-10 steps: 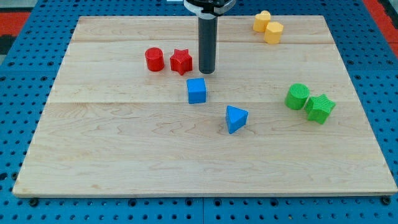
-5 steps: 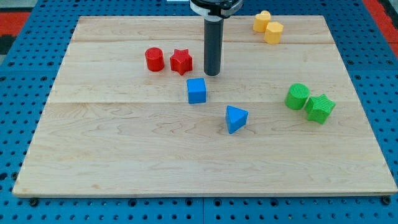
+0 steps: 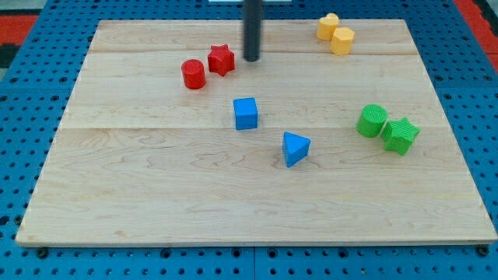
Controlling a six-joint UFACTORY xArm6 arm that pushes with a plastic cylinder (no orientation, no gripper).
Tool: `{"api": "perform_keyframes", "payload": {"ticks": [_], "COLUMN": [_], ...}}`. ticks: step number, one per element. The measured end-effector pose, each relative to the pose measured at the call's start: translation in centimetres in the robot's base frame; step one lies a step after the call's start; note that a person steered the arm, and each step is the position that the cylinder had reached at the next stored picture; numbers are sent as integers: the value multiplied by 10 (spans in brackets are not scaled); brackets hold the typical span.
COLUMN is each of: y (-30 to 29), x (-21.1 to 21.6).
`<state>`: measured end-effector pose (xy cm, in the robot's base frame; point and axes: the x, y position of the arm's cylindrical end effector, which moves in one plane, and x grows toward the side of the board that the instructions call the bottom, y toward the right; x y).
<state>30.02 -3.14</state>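
Note:
My tip (image 3: 251, 59) rests on the wooden board near the view's top, just right of the red star (image 3: 222, 59), with a narrow gap showing between them. The red cylinder (image 3: 193, 75) stands just off the star's lower left. Below my tip lies the blue cube (image 3: 246, 113), and farther toward the lower right the blue triangular block (image 3: 295, 148).
Two yellow blocks (image 3: 335, 33) sit together at the view's top right. A green cylinder (image 3: 372, 120) and a green star (image 3: 401, 135) touch each other at the right. The board's far edge (image 3: 171, 22) lies close behind my tip.
My tip moved toward the view's top and slightly left. The red star shifted up and left, now sitting above and right of the red cylinder. Other blocks stayed put.

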Motion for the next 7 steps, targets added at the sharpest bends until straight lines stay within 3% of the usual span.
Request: {"api": "perform_keyframes", "payload": {"ticks": [1, 4, 6, 7], "y": [27, 33, 44, 45], "x": [12, 8, 60, 65]}}
